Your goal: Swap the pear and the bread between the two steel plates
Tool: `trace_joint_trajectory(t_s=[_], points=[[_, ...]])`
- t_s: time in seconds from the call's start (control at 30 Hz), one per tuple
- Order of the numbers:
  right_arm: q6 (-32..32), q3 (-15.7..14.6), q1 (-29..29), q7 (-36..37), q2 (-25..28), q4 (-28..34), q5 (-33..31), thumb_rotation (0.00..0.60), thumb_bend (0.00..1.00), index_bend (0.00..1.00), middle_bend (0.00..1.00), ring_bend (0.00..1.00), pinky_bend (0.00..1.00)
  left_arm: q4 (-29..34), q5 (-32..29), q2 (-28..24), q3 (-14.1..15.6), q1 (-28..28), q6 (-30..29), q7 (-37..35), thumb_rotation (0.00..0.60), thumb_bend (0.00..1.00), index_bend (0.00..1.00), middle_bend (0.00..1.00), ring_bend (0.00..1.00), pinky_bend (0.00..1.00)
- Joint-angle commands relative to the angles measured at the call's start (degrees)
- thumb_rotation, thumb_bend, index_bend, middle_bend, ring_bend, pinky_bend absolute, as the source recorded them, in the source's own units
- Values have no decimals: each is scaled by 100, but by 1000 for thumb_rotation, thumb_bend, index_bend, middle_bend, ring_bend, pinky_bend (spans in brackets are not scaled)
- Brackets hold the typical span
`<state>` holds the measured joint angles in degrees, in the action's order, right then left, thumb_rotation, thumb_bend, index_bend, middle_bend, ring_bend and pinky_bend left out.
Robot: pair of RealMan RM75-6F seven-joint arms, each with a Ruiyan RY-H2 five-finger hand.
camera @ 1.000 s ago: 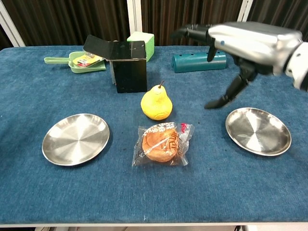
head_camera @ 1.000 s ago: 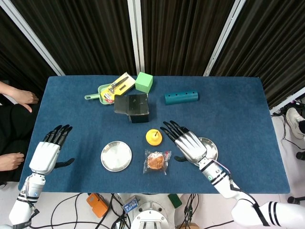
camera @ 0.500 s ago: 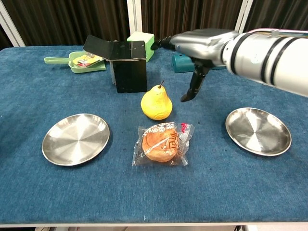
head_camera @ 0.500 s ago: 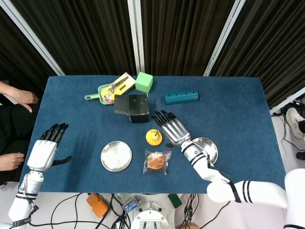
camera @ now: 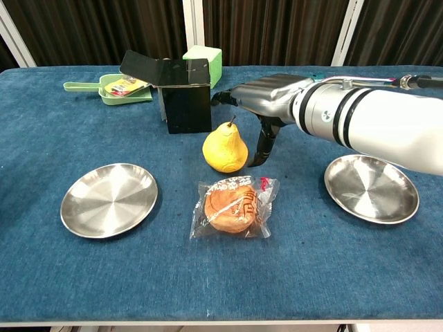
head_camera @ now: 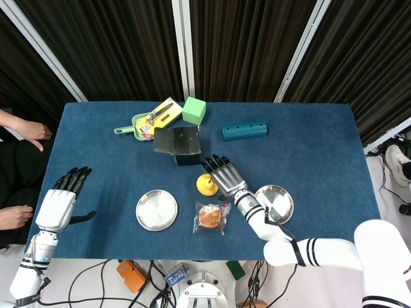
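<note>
A: Pear (camera: 225, 149) upright on the blue counter (camera: 332, 263), stem up, between the two steel plates and on neither. Bread (camera: 234, 207) just in front of it, sealed in a clear wrapper, also off both plates.

B: Left plate (camera: 109, 199) and right plate (camera: 371, 187) both bare. Right hand (camera: 266, 104) above and just beside the pear, fingers spread, holding nothing; thumb hanging down at the pear's right flank. Touching or not, cannot tell.

A: Left hand (head_camera: 59, 204) well apart at the counter's left edge, fingers apart, nothing in it.

B: Handling notes. Pear: probably firm, smooth-skinned, fairly weighty for its bulk; likely slippery and apt to roll if nudged low. Best taken around the wide belly, thumb opposite fingers, not by the narrow neck or stem.

A: Bread: looks soft and light, easily crushed. Wrapper crinkly and slick, likely to slide under the fingertips. Better a loose grasp across the loaf through the film, or a pinch on the slack wrapper edge.

B: Black box (camera: 185, 94) close behind the pear; little room for fingers on that side.
</note>
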<state>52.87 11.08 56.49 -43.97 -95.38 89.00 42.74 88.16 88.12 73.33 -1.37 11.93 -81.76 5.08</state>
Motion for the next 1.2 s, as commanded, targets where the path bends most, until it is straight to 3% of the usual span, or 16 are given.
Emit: trace_joint_trajectory(t_s=[0.03,0.2,0.4,0.63,0.83,1.03,1.2], points=[[29,-45,31,36,-89,-143,-12,600,304,173,161,135,238,-13,-3,-2,1,-4,7,-33,600,8,16,62,55,196],[-32,-51,113,143,-311,-430,-55,600,328,231,198,175,318,-32,13,3,13,-15,4,-61,600,9,16,62,55,196],[-125,-84,229,160,-558,-718,-118,600,331,262,220,201,345,-26,22,-8,10,-46,-45,-56,600,8,16,62,55,196],[-54,-129,270,87,-654,-856,-214,600,367,573,442,470,541,-25,16,-29,3,-65,-60,-89,600,9,16,62,55,196],[143,-89,200,259,-637,-814,11,600,378,689,537,566,636,-27,22,-41,-1,-75,-71,-110,600,9,16,62,55,196],[707,-293,-210,656,-54,-154,956,600,378,692,539,568,640,10,56,-101,-24,-107,-166,-175,600,8,16,62,55,196],[1235,-876,-880,1166,916,552,1934,600,378,688,539,568,640,4,112,-140,2,-132,-205,-196,600,8,16,62,55,196]])
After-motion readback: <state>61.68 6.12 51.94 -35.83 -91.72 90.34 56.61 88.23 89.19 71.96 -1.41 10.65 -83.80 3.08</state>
